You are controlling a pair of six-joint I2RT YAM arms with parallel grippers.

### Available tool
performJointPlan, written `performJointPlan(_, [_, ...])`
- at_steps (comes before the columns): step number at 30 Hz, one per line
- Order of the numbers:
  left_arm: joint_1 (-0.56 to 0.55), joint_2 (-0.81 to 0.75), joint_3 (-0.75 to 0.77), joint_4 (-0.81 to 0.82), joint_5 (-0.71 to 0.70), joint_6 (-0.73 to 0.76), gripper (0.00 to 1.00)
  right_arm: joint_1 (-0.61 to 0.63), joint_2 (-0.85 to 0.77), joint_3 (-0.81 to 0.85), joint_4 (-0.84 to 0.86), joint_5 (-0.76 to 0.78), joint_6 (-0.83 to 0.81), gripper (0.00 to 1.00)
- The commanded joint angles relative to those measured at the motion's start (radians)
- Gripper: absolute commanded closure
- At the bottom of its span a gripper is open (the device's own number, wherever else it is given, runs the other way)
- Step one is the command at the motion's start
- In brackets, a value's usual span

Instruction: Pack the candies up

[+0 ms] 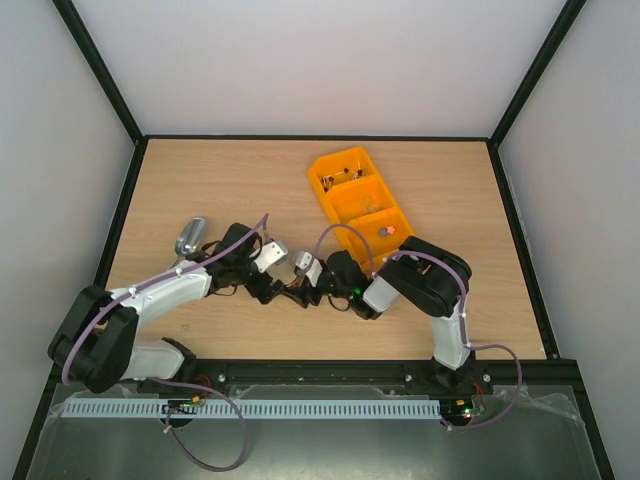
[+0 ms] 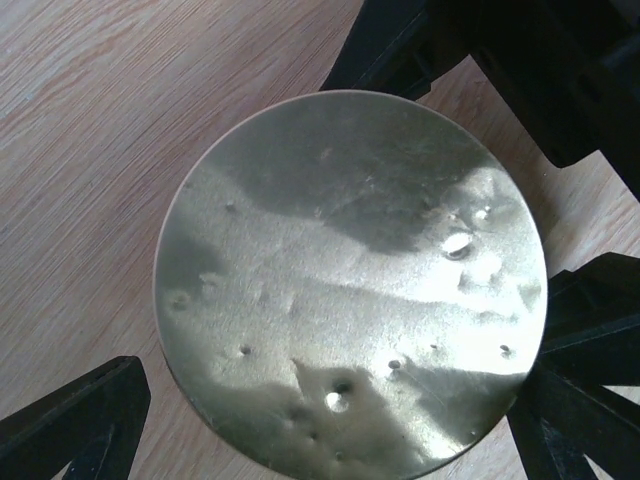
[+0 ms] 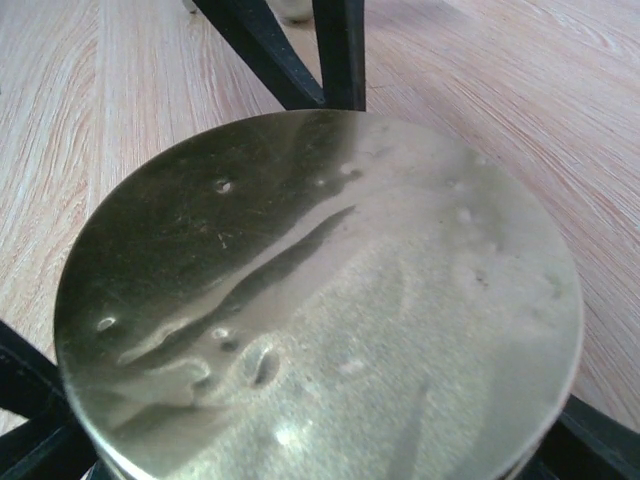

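Note:
Candies lie in the orange three-part tray (image 1: 335, 205): reddish and dark pieces (image 1: 345, 180) in the far part, bright ones (image 1: 383, 231) in the near part. The round gold lid (image 2: 350, 270) fills both wrist views (image 3: 320, 300); what it sits on is hidden. My left gripper (image 2: 340, 375) straddles it, with a sliver of wood showing between the left finger (image 2: 90, 420) and the rim. My right gripper (image 3: 320, 425) has both fingers (image 3: 30, 400) tucked against the lid's underside rim. In the top view the two grippers (image 1: 290, 275) (image 1: 318, 275) meet and partly hide the lid.
A silver metal scoop (image 1: 190, 236) lies on the wooden table (image 1: 220, 180) left of the arms. The orange tray stands at the back right, just beyond the right arm's elbow (image 1: 430, 270). Black frame rails edge the table.

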Motion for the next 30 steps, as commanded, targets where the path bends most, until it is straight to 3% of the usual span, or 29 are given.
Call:
performJointPlan(1, [-0.003, 0.005, 0.009, 0.111, 0.019, -0.067, 0.01, 0.021, 0.023, -0.005, -0.050, -0.028, 0.027, 0.99])
performJointPlan(9, [0.018, -0.045, -0.006, 0.114, 0.162, 0.010, 0.01, 0.020, 0.019, -0.027, -0.038, -0.056, 0.009, 0.99])
performJointPlan(16, [0.017, 0.007, -0.003, 0.082, 0.071, 0.025, 0.01, 0.020, 0.014, -0.027, -0.042, -0.050, 0.010, 0.99])
performJointPlan(30, [-0.006, 0.008, -0.004, 0.020, 0.130, 0.087, 0.01, 0.021, 0.013, -0.025, -0.052, -0.054, 0.003, 0.99])
